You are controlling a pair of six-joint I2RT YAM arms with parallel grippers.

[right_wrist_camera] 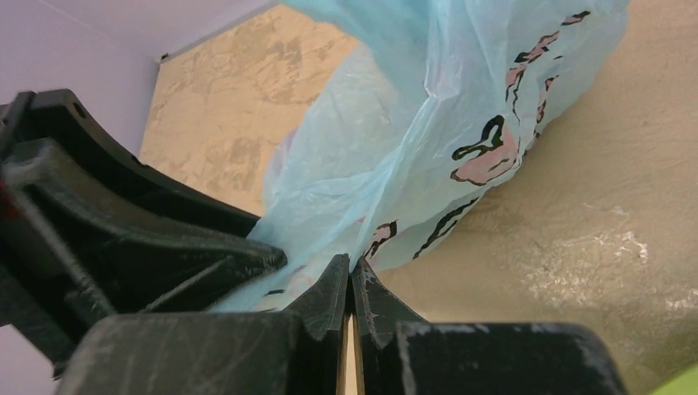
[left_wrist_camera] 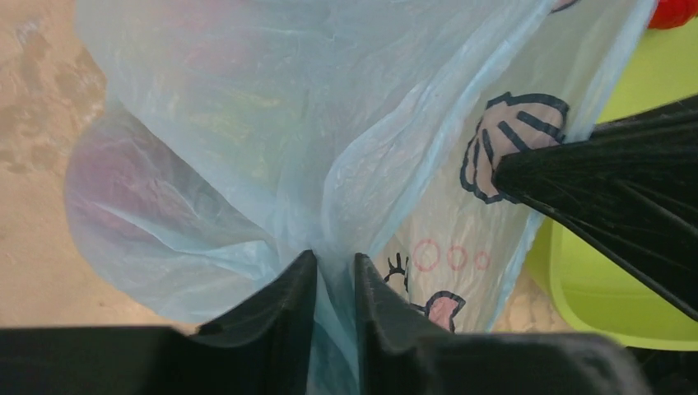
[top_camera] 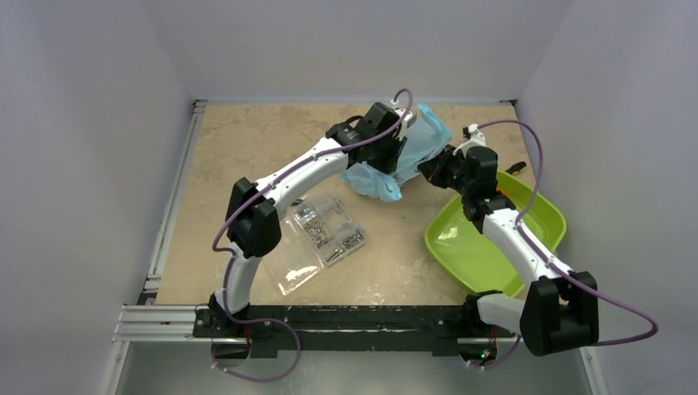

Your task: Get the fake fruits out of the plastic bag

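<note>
The light-blue plastic bag [top_camera: 418, 148] with its pink and dark print hangs lifted between both grippers at the back middle of the table. My left gripper [top_camera: 393, 156] has its narrow jaws pinching a bunched fold of the plastic bag [left_wrist_camera: 272, 123], with film filling the gap at the left gripper [left_wrist_camera: 336, 265]. My right gripper [right_wrist_camera: 351, 265] is shut on the edge of the plastic bag [right_wrist_camera: 428, 123]. The fake fruits inside show only as faint pink and yellow tints through the film. A red glossy piece [left_wrist_camera: 677, 10] peeks in above the lime tray.
A lime-green tray [top_camera: 461, 247] lies right of centre under the right arm. A clear compartment box [top_camera: 333, 226] of small metal parts sits in front of the bag, its lid [top_camera: 298, 271] beside it. White walls close in the table.
</note>
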